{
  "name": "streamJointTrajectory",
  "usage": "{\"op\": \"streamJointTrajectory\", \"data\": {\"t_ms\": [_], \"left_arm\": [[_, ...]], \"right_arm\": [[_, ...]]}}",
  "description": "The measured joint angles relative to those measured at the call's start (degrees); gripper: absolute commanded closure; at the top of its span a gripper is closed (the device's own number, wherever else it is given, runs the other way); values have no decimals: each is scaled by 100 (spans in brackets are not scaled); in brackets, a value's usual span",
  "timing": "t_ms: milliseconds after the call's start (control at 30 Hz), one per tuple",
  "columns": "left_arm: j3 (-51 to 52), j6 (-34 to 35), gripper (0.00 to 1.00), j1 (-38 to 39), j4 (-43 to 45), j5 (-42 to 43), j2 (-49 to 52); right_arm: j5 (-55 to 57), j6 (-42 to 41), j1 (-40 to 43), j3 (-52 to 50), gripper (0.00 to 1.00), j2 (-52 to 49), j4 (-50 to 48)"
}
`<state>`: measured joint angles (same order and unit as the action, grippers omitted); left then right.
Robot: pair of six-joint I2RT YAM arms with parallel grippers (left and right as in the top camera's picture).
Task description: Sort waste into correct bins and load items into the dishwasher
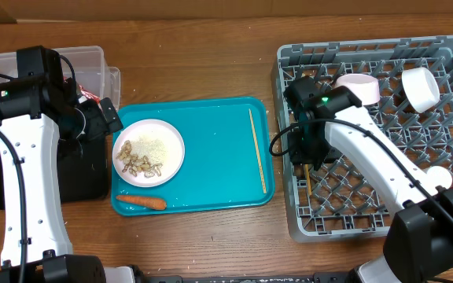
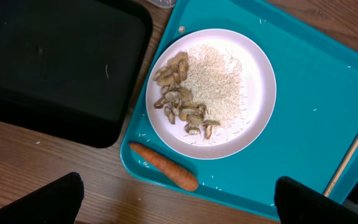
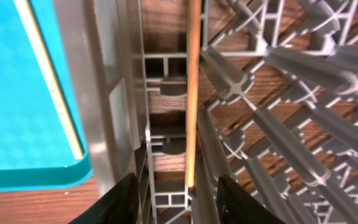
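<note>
My right gripper (image 3: 178,205) is open over the left side of the grey dishwasher rack (image 1: 447,55). A wooden chopstick (image 3: 192,93) lies on the lattice floor between its fingers, touching neither. The other chopstick (image 1: 257,149) lies on the teal tray (image 1: 219,134). The white plate (image 2: 260,81) holds rice (image 2: 216,81) and brownish bits (image 2: 179,99), and an orange carrot (image 2: 163,167) lies beside it. My left gripper (image 2: 179,208) hangs wide open and empty near the tray's left edge. The black tray (image 2: 55,62) and the clear tub (image 1: 93,59) sit to the left.
A pinkish-white bowl (image 1: 358,86) and a white cup (image 1: 419,88) stand in the rack's back rows, and another white piece (image 1: 439,177) sits at its right. Upright pegs (image 3: 303,68) crowd the right gripper. Loose rice grains dot the teal tray.
</note>
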<state>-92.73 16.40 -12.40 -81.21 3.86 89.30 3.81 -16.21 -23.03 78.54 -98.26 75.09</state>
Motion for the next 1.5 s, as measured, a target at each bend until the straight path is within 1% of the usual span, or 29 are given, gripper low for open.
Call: {"op": "streamJointTrajectory", "data": {"t_ms": [100, 133, 200, 300, 467, 633, 833, 933, 1233, 1267, 1333, 1433, 1467, 1500], "left_arm": [[0, 0, 0, -2, 0, 0, 0], [0, 0, 0, 0, 0, 0, 0], [0, 0, 0, -2, 0, 0, 0], [0, 2, 0, -2, 0, 0, 0], [0, 0, 0, -2, 0, 0, 0], [0, 0, 0, -2, -2, 0, 0], [0, 2, 0, -2, -7, 0, 0], [0, 0, 0, -2, -7, 0, 0], [0, 0, 0, -2, -7, 0, 0], [0, 0, 0, -2, -7, 2, 0], [0, 0, 0, -2, -7, 0, 0], [0, 0, 0, 0, -7, 0, 0], [0, 0, 0, -2, -7, 0, 0], [0, 2, 0, -2, -4, 0, 0]], "right_arm": [[-22, -9, -17, 520, 57, -9, 57], [-50, -7, -35, 761, 56, -9, 20], [-92, -11, -107, 1145, 52, -9, -166], [-146, -2, -308, 1379, 51, -4, -498], [-210, -9, -778, 1377, 51, -133, -713], [-238, -48, -1102, 1248, 51, -638, -839], [-251, -160, -1147, 1088, 51, -1563, -868], [-254, -179, -1147, 1086, 51, -1867, -866], [-402, -199, -1158, 1084, 51, -2413, -933], [-426, -199, -1163, 1084, 53, -2430, -951], [-444, -201, -1163, 1069, 59, -2448, -997], [-483, -234, -1163, 1025, 78, -2448, -1040], [-503, -227, -1163, 1025, 82, -2448, -1047], [-509, -243, -1163, 1025, 85, -2448, -1043]]}}
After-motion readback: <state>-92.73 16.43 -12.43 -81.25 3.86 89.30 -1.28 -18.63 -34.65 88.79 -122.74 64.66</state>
